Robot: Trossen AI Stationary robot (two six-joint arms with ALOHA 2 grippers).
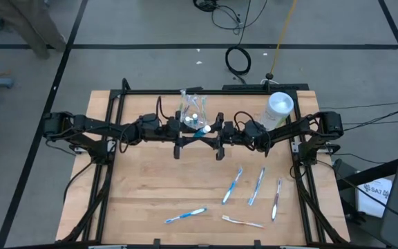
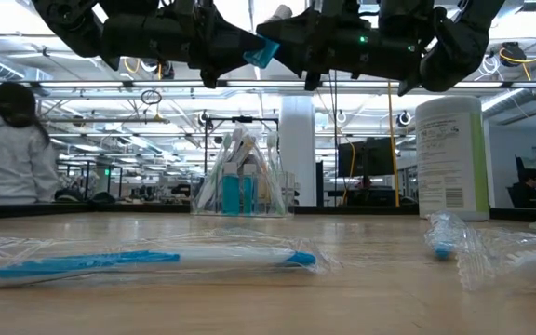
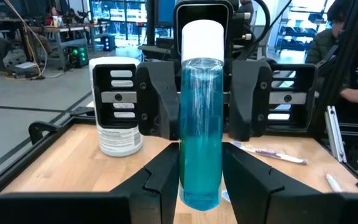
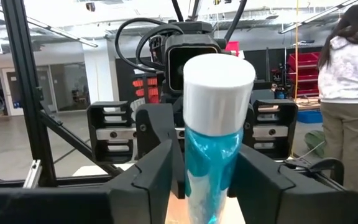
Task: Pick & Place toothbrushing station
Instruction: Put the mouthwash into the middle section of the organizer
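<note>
The two arms are meeting in the middle of the desk, up in the air, and one teal tube is sitting between them. The left pincer is reaching in from the left and the right pincer is reaching in from the right. Both are pinching the same tube at once, both below the cap.

The tube's long axis is running roughly up and down, across the line from one pincer to the other. In the left wrist view the tube is standing upright, and its white cap is at the top, above the pincers. In the right wrist view the cap is the top end, and both pincers are pinching the teal body below it. Neither arm is nearer; both are touching it.

The clear cup is standing just behind the two pincers, on the far side of the desk, with some things already poking out of it. I think the tube is being passed from one arm to the other, and one pincer needs to let go first.

Five toothbrushes are lying on the near right part of the desk. A white canister is standing far right.
</note>
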